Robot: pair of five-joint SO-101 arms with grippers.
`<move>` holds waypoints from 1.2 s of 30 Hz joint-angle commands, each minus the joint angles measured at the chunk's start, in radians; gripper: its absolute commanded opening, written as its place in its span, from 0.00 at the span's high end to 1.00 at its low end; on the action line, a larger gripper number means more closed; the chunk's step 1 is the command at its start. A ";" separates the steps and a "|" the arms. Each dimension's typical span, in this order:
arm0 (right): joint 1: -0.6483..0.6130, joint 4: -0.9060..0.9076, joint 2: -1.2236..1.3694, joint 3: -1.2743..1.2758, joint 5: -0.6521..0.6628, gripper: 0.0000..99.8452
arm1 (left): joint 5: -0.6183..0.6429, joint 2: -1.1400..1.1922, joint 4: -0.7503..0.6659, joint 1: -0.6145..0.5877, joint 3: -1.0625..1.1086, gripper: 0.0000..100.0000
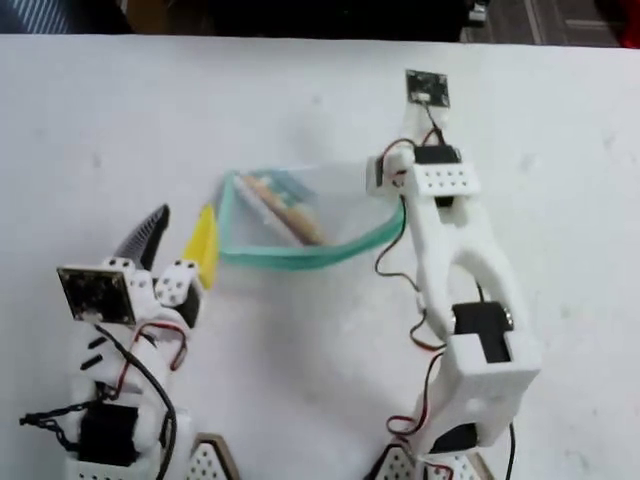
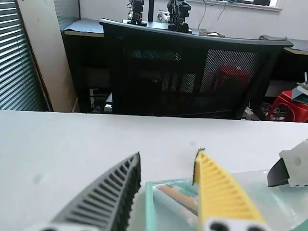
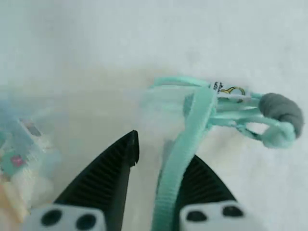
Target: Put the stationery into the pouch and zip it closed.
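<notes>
Clear pouch [image 1: 345,205] with the teal zip edge is sitting mid-table [image 1: 300,380], and the stationery [image 1: 285,205] is already inside it. The left gripper [image 2: 167,156] has its black and yellow fingers spread wide right at the pouch's left end, yellow one up against it. The right gripper [image 3: 161,149] is at the other end, fingers slightly apart, with the zip band between them lying against one finger, grey-beaded zip pull [image 3: 281,110] just beyond.
</notes>
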 commanded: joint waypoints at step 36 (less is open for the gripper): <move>0.090 0.036 -0.065 0.095 0.167 0.93 | -0.166 0.203 -0.089 0.148 -0.110 0.93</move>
